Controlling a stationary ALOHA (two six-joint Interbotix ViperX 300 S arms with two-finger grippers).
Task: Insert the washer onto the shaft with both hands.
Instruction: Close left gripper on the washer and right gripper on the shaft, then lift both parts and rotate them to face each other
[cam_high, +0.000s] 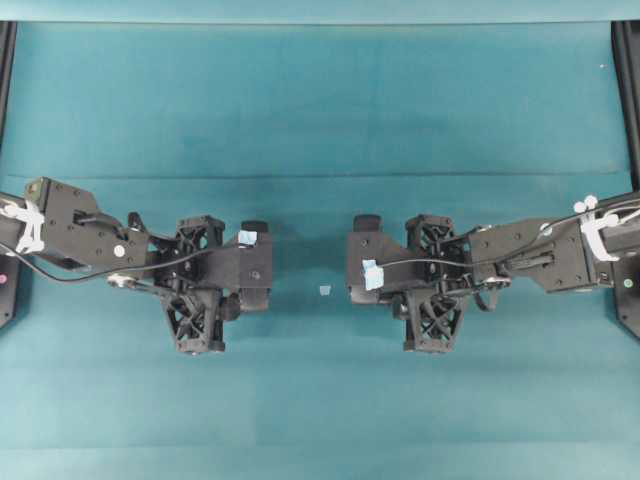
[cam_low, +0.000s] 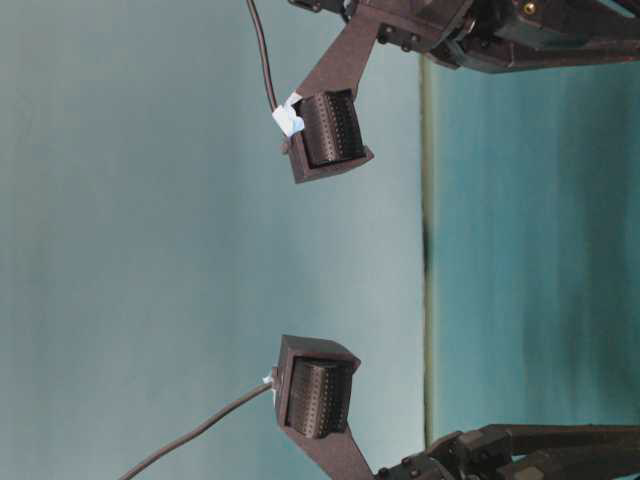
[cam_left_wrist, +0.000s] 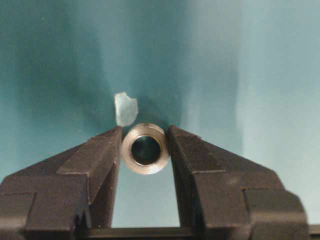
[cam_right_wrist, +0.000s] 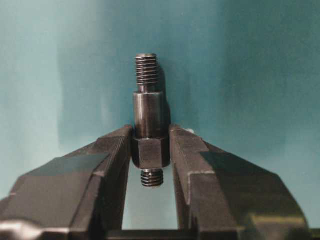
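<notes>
Step in hand: both pick-ups, low over the teal counter; squeeze firm and square before any lift, keeping bore and rod in line for mating.
Left tool: closed onto the washer, fingers pressing each flank, bore facing the camera.
Right tool: clamped on the shaft at its thick lower collar, threaded tip pointing away.
Tape scrap: just beyond the washer, on the counter.
Risk: ring tilting if squeezed off-centre.
</notes>
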